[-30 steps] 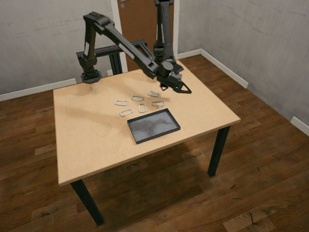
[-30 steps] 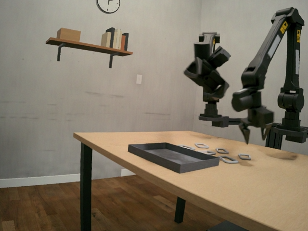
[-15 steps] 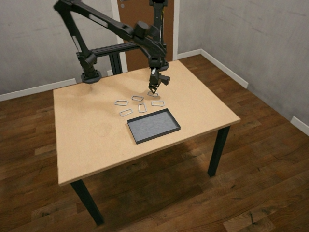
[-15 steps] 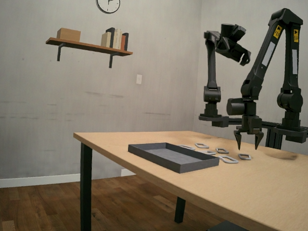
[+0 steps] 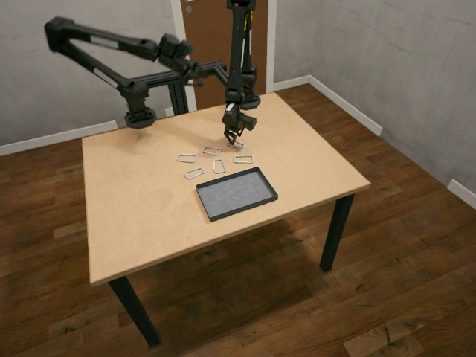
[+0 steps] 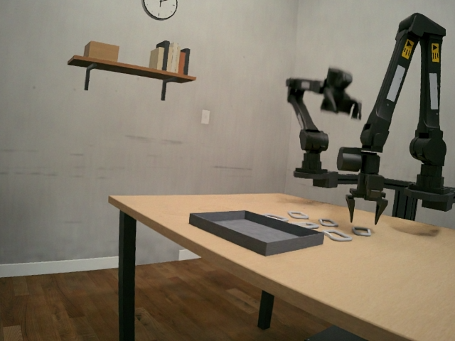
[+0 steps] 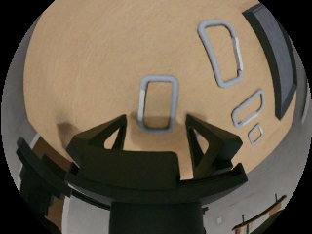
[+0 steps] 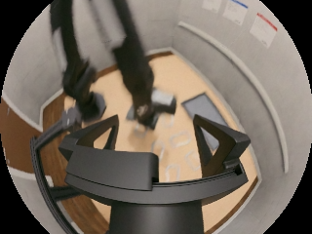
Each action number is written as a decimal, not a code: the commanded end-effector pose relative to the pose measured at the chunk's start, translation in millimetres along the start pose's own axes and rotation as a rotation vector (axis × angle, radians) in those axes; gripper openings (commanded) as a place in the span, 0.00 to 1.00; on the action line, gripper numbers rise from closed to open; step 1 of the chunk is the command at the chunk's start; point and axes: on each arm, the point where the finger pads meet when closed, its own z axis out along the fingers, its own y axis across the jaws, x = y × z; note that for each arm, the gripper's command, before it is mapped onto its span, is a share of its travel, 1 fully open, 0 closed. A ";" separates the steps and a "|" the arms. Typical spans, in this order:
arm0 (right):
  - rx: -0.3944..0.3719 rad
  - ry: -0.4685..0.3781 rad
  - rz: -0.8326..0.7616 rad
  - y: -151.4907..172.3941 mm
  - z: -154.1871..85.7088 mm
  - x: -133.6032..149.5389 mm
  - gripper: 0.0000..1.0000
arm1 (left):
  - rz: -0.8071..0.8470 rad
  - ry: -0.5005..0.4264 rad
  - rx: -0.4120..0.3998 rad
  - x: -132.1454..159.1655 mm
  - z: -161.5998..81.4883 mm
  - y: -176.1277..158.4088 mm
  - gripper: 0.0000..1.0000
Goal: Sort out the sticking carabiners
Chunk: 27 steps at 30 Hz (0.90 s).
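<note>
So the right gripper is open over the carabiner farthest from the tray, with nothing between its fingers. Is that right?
Not quite: it is the left gripper. The left wrist view shows the carabiner just ahead of its open fingers. The rest holds.
</note>
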 end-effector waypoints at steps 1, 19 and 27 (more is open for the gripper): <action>-0.029 0.040 0.070 25.4 -31.2 57.1 1.00 | -0.006 -0.004 -0.001 2.8 3.9 2.1 0.79; -0.029 0.023 0.081 32.9 -44.1 95.5 1.00 | -0.013 -0.003 -0.003 1.0 6.4 4.8 0.79; -0.031 0.011 0.083 33.1 -43.7 92.4 1.00 | -0.011 -0.004 -0.001 -0.7 14.9 5.2 0.79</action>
